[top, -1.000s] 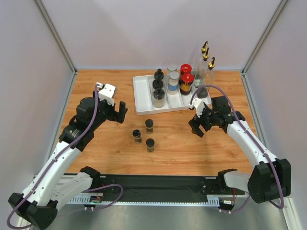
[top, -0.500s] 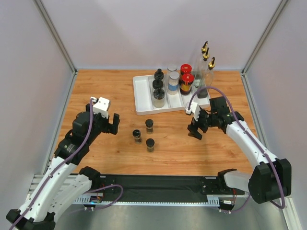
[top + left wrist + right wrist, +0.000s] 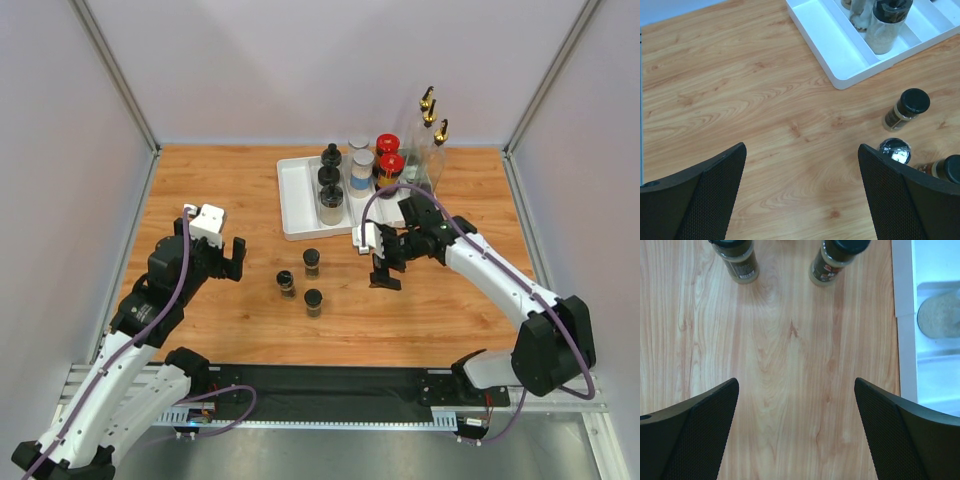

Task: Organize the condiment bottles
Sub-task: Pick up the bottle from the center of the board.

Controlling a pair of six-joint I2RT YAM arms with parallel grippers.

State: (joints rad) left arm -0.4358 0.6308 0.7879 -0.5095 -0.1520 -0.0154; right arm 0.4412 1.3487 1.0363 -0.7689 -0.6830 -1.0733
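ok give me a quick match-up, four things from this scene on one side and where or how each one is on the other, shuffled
Things:
1 left pincer
2 right pincer
3 three small black-lidded jars
4 red-capped jars

Places or states:
a standing in the white tray
b open, to the right of the loose jars
c standing loose on the table in front of the tray
d open, to the left of the loose jars

Pairs: 1-d, 2-b, 3-c, 4-a

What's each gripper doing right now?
Left gripper: open, holding nothing.
Right gripper: open, holding nothing.
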